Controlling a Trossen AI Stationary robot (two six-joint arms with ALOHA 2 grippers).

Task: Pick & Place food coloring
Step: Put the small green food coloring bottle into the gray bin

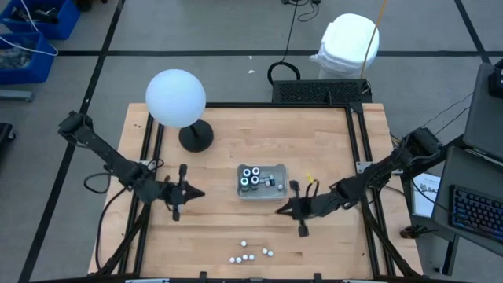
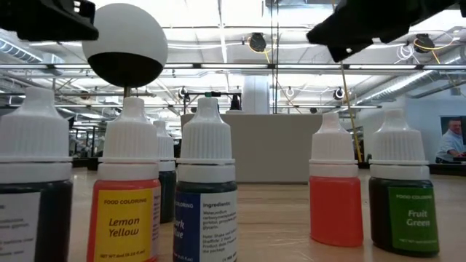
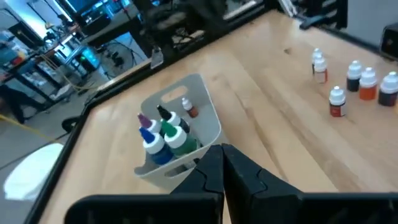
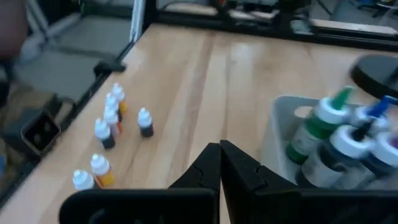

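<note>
From above, the grey tray (image 1: 263, 181) sits mid-table with four larger bottles (image 1: 251, 178) crowded at the end nearer the left gripper (image 1: 191, 194), whose jaws are pressed together on nothing, just off that end of the tray. The right gripper (image 1: 283, 210) hangs near the tray's opposite corner, jaws also together and empty. Small food coloring bottles (image 1: 250, 254) show only as white dots near the table's front edge, well apart from the tray. The low view fills in what the top view cannot: labels reading Lemon Yellow (image 2: 124, 211) and Fruit Green (image 2: 403, 196), plus an orange bottle (image 2: 336, 191). The left wrist view shows coloured nozzles on the tray's bottles (image 3: 165, 134) and one small reddish bottle (image 3: 188, 107) beside them
</note>
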